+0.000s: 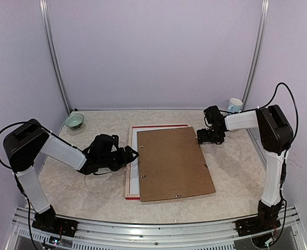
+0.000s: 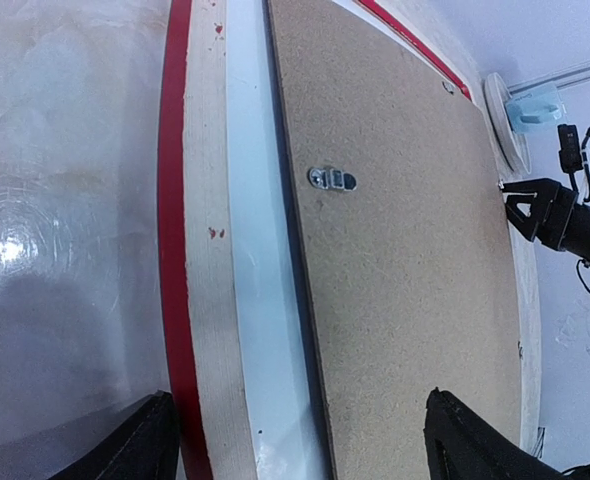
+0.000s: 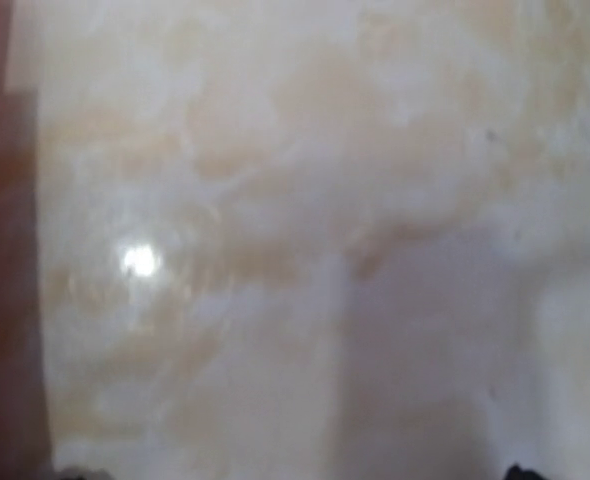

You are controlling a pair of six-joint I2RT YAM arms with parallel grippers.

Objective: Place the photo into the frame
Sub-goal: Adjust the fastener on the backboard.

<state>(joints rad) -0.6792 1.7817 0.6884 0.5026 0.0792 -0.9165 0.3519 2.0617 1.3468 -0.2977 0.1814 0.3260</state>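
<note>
The frame (image 1: pixel 132 156) lies face down mid-table, with thin red edges and a pale wood back (image 2: pixel 203 200). A brown backing board (image 1: pixel 174 164) rests askew over it, with a metal hanger (image 2: pixel 333 179) on it. Beside the board's left edge a white sheet (image 2: pixel 260 260) shows in the opening. Whether it is the photo's back I cannot tell; no printed side shows. My left gripper (image 1: pixel 135 154) hangs open over the frame's left rail and the board's edge, jaws wide apart (image 2: pixel 305 445). My right gripper (image 1: pixel 199 138) stands open at the board's far right corner (image 2: pixel 510 195), holding nothing.
A small greenish bowl (image 1: pixel 74 121) sits at the back left and a white cup (image 1: pixel 235 104) at the back right corner. Enclosure walls and metal posts close in the table. The right wrist view shows blurred marbled tabletop (image 3: pixel 295 200) with a red edge along its left side.
</note>
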